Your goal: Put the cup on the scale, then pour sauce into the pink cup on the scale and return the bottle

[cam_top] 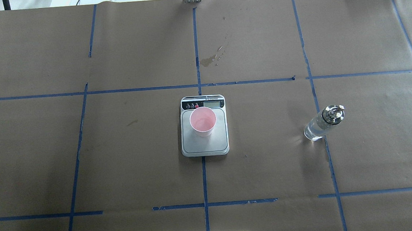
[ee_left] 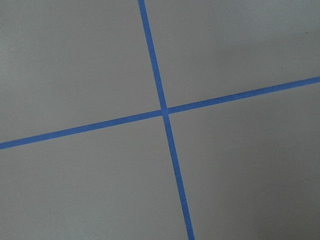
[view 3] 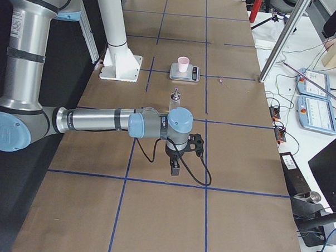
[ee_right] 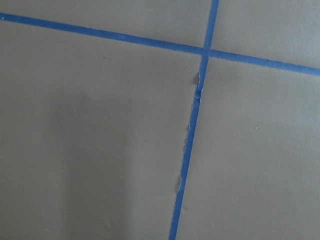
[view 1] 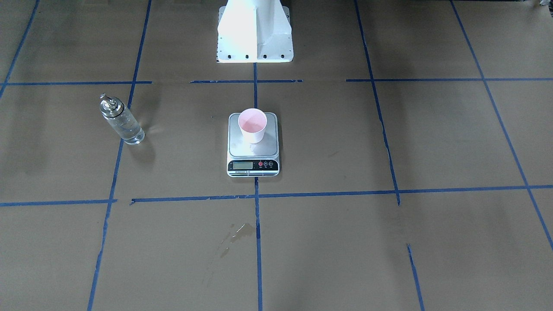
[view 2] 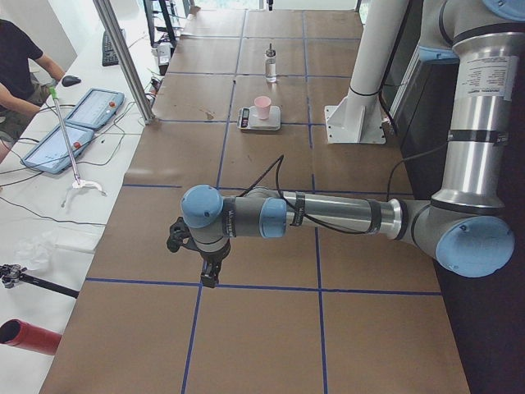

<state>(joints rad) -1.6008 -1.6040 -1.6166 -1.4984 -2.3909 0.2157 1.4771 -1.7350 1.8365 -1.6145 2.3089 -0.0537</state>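
The cup [view 1: 252,125] stands upright on the grey platform of the scale [view 1: 253,166] at the table's middle, also in the overhead view [cam_top: 202,121]. The bottle [cam_top: 320,123] stands upright on the robot's right, apart from the scale, with clear sauce [view 1: 128,129] inside. My left gripper [view 2: 210,275] hangs over bare paper far from the scale, seen only in the exterior left view. My right gripper [view 3: 174,170] hangs over bare paper beyond the bottle [view 3: 174,100], seen only in the exterior right view. I cannot tell whether either is open or shut.
Brown paper with blue tape lines covers the table. The white robot base [view 1: 255,34] stands behind the scale. A wet stain [cam_top: 211,59] marks the paper on the operators' side. A person [view 2: 16,74] and tablets [view 2: 70,127] are beside the table.
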